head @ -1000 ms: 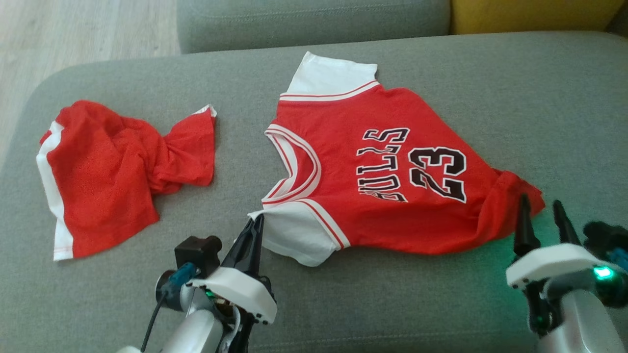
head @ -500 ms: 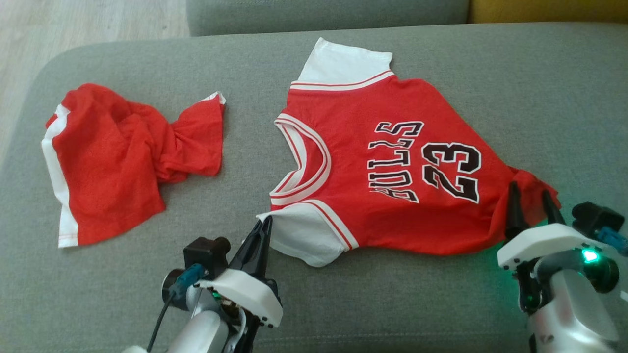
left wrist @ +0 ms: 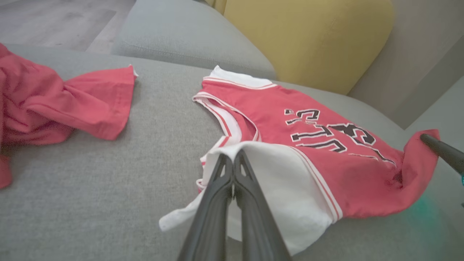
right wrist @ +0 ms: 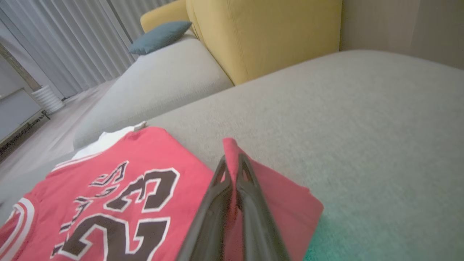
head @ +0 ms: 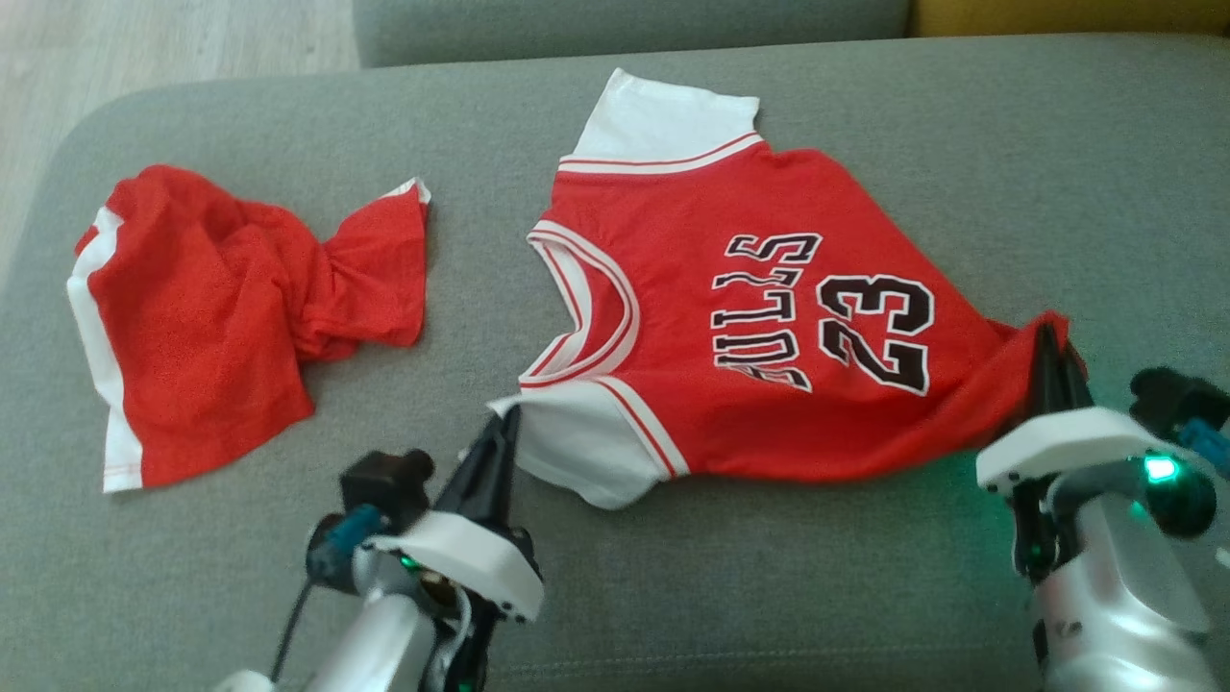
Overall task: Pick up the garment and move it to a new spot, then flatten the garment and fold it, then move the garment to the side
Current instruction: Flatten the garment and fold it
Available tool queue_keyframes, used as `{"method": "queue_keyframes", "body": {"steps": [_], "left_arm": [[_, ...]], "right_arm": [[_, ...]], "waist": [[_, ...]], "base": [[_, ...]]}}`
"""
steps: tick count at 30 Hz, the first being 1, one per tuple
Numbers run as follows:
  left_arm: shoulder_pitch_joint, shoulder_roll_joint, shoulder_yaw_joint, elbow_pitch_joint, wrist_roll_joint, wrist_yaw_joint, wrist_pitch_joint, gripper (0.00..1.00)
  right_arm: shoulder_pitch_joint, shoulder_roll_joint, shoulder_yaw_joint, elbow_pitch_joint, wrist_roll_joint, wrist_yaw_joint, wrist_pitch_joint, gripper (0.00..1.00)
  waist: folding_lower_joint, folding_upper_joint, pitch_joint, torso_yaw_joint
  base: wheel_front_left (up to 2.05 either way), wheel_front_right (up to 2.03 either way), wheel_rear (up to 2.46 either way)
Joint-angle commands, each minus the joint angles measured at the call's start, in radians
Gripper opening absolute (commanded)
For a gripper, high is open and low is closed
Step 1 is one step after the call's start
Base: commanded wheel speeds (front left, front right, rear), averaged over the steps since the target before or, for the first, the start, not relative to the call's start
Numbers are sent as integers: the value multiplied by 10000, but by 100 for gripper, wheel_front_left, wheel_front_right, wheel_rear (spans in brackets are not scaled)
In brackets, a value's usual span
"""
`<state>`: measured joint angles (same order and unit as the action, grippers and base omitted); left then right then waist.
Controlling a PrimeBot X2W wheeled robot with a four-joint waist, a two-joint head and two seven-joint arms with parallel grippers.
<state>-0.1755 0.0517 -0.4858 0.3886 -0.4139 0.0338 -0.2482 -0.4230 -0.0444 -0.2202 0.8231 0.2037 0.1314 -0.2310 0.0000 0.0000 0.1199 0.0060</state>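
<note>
The garment, a red jersey with white sleeves and "BULLS 23" printed in black, lies spread on a broad grey upholstered seat, a little right of centre in the head view. Its neckline faces the robot's left and its hem the right. The far white sleeve rests flat toward the back of the seat.

The left gripper has its two dark fingers pressed together on the edge of the near white sleeve, which rises slightly off the fabric in the left wrist view. The right gripper is likewise pinched tight on the near corner of the hem, and that corner stands up in a red peak above the seat. A green glow from the right wrist's light tints the cushion just beside that corner.

A pair of crumpled red shorts with a white side stripe lies well apart from the jersey, toward the seat's left end.

The seat's weave is plain and even, with a rounded left corner. Behind it runs another grey cushion, and beside that a mustard-yellow one. The right wrist view shows a teal pillow on the far grey seat and pale pleated curtains beyond. Light wood flooring shows past the seat's left side.
</note>
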Motion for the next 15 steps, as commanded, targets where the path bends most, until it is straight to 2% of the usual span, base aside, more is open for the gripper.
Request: {"method": "queue_keyframes", "body": {"steps": [1,9,15], "left_arm": [[-568,6,558,-463,-95,-72,-135,0],[-1347,14,1575,-1873,-1544,-523,204,0],[-2832,26,2448,-3621,-2815,-490,1125,0]], "right_arm": [[-392,-58,417,-584,18,-7,-215,0],[-344,-58,1177,-3203,653,-7,-284,0],[-821,-58,1740,-5685,873,-7,271,0]], "waist": [[0,0,-99,-92],[0,0,-684,-432],[0,0,-1296,-601]], "base": [[0,0,0],[0,0,0],[0,0,0]]}}
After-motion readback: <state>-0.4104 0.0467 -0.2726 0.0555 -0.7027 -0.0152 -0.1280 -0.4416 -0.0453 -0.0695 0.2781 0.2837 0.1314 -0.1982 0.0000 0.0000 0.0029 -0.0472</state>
